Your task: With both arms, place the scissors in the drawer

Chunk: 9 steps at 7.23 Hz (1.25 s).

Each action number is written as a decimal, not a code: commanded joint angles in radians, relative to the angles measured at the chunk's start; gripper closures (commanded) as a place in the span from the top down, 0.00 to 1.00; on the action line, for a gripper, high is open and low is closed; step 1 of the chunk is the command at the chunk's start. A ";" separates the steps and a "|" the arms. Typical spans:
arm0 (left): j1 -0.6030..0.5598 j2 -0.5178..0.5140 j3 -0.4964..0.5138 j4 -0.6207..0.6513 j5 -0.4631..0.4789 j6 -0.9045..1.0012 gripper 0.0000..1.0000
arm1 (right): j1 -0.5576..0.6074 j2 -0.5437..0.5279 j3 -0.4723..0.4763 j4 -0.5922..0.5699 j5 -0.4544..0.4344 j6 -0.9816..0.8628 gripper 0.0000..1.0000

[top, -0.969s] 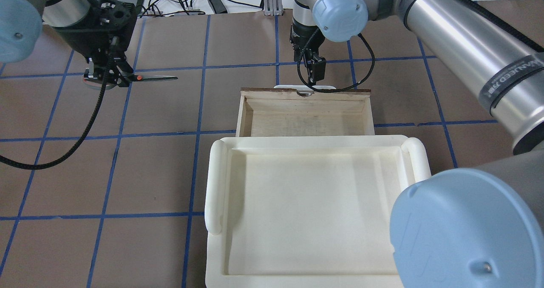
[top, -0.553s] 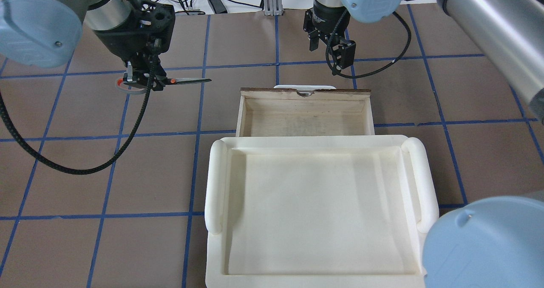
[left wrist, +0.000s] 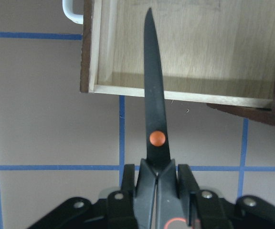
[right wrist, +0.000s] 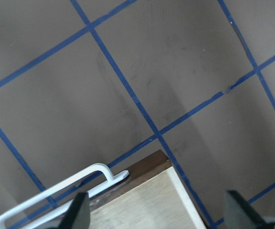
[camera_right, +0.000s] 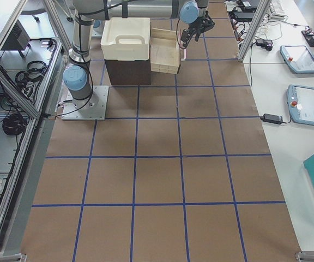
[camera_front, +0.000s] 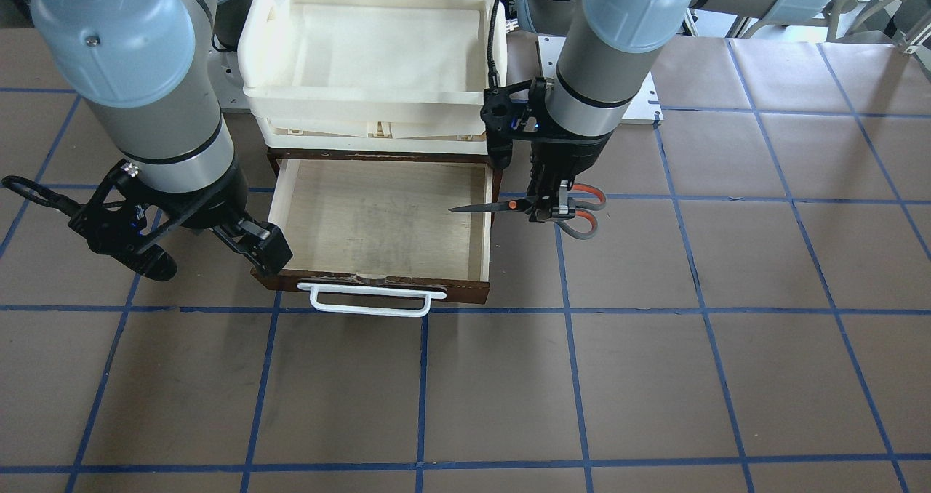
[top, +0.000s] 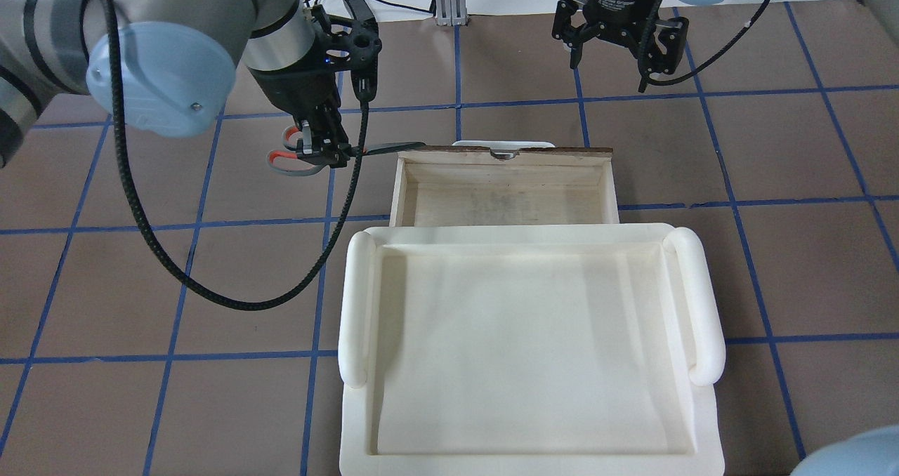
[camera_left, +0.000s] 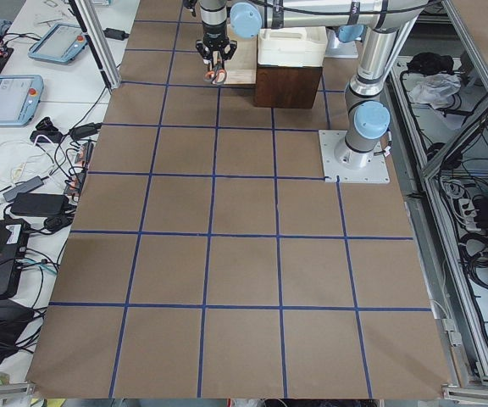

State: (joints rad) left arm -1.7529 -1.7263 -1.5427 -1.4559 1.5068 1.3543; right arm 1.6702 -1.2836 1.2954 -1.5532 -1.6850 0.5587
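My left gripper [camera_front: 545, 206] is shut on the scissors [camera_front: 509, 206] just behind the orange pivot and holds them level in the air. The grey, orange-lined handles stick out on the far side from the drawer. The dark blades point at the open drawer [camera_front: 364, 283], and the tip reaches over its side wall, as the left wrist view shows with the scissors [left wrist: 154, 119] and the drawer [left wrist: 99, 47]. From overhead the left gripper [top: 323, 151] is left of the drawer [top: 502, 154]. My right gripper [top: 609, 65] is open and empty, beyond the drawer's white handle [camera_front: 371, 300].
A cream-white plastic tray [top: 355, 300] sits on top of the dark wood box behind the drawer. A black cable loops from the left wrist over the table [top: 211, 293]. The brown table with blue grid lines surrounds the box.
My left gripper has carried the scissors right, up to the drawer's side. My right gripper has left the drawer handle and moved away, farther from the robot and to the right.
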 commanded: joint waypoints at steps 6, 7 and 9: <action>-0.186 -0.124 0.000 0.180 -0.053 -0.251 0.00 | -0.086 -0.106 0.032 0.053 0.053 -0.548 1.00; -0.188 -0.124 -0.016 0.180 -0.048 -0.242 0.00 | -0.086 -0.109 0.032 0.059 0.053 -0.548 1.00; -0.201 -0.127 -0.031 0.178 -0.048 -0.257 0.00 | -0.089 -0.112 0.032 0.059 0.053 -0.549 1.00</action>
State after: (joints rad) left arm -1.9437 -1.8507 -1.5615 -1.2790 1.4576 1.1060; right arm 1.5837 -1.3934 1.3269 -1.4958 -1.6323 0.0114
